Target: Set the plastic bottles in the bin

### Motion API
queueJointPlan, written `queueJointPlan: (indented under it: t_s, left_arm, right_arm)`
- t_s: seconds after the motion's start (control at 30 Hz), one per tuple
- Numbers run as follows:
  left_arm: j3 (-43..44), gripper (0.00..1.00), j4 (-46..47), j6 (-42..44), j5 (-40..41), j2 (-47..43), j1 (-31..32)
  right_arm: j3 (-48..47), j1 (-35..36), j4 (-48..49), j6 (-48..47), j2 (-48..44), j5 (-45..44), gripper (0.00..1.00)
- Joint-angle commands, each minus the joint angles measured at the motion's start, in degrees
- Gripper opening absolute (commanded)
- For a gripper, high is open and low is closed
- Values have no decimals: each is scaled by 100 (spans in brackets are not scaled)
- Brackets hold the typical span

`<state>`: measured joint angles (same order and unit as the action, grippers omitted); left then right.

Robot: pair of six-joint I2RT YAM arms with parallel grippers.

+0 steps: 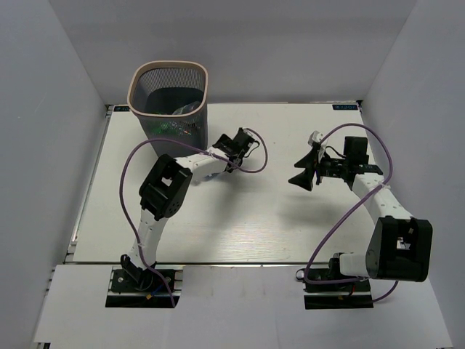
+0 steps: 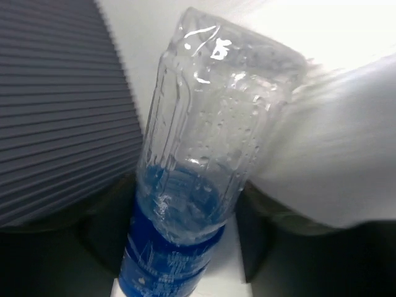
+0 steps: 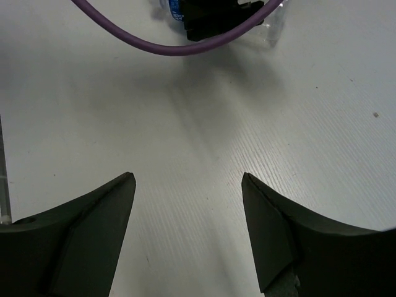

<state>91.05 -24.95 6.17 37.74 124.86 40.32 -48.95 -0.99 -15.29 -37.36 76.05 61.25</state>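
A clear plastic bottle (image 2: 210, 124) with a blue label stands between the fingers of my left gripper (image 2: 185, 210), whose jaws press its sides. This gripper (image 1: 238, 147) is low over the table, just right of the bin (image 1: 168, 73). The bin's dark mesh wall (image 2: 55, 105) fills the left of the left wrist view. Inside the bin lie other plastic bottles (image 1: 183, 110), one of them green. My right gripper (image 1: 301, 177) hangs over the middle right of the table, open (image 3: 189, 182) with nothing between its fingers. The held bottle's end (image 3: 272, 28) shows at the top of the right wrist view.
The left arm's purple cable (image 3: 167, 48) loops across the top of the right wrist view. White walls close in the table (image 1: 240, 225) on three sides.
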Motion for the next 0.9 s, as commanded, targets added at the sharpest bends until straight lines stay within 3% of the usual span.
queueJointPlan:
  t_s: [0.0, 0.07, 0.2, 0.37, 0.73, 0.87]
  left_arm:
    - [115, 58, -54, -20, -1670, -224, 64]
    - [-138, 47, 77, 41, -2364, -583, 178]
    - [-631, 43, 859, 94, -3919, -1603, 231]
    - [-61, 42, 1158, -318, -4380, -2404, 126]
    - [484, 39, 2582, -1241, -2659, -3775, -357]
    - [492, 38, 2855, -1014, -1474, -3978, -542]
  right_arm:
    - [114, -15, -9, 36, -222, 150, 75]
    - [166, -15, -9, 45, -240, 150, 73]
    - [219, -24, -35, 10, -249, 176, 72]
    - [219, -15, -79, -16, -249, 159, 72]
    - [359, -24, -88, -104, -328, 132, 72]
    - [395, -6, -80, -122, -354, 132, 72]
